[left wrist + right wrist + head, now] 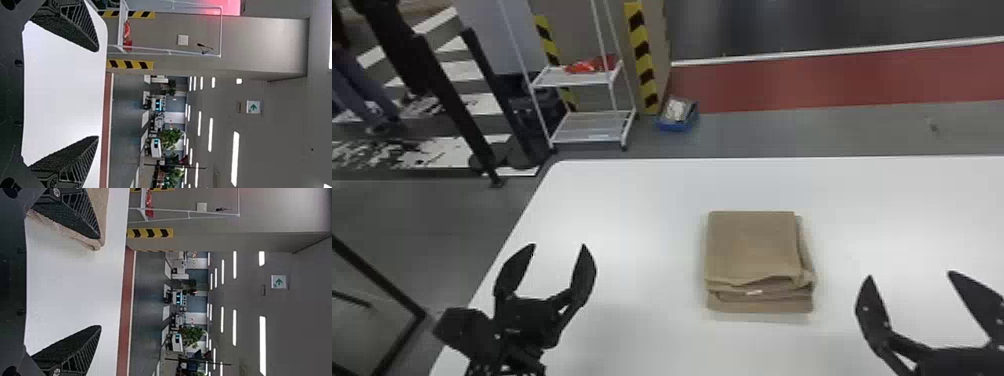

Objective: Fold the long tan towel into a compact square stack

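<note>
Folded towel on the table, left claw and right claw both spread, standing clear, likely sparing those layers!

The white table was brightly lit, glare was spread softly toward its right, faint shadow was cast near left, and ceiling lights were blown white.

The pale mark on your tan towel is too small to make out. The head view's edges crop your right gripper and the table; in the right wrist view, a finger hides some towel.
</note>
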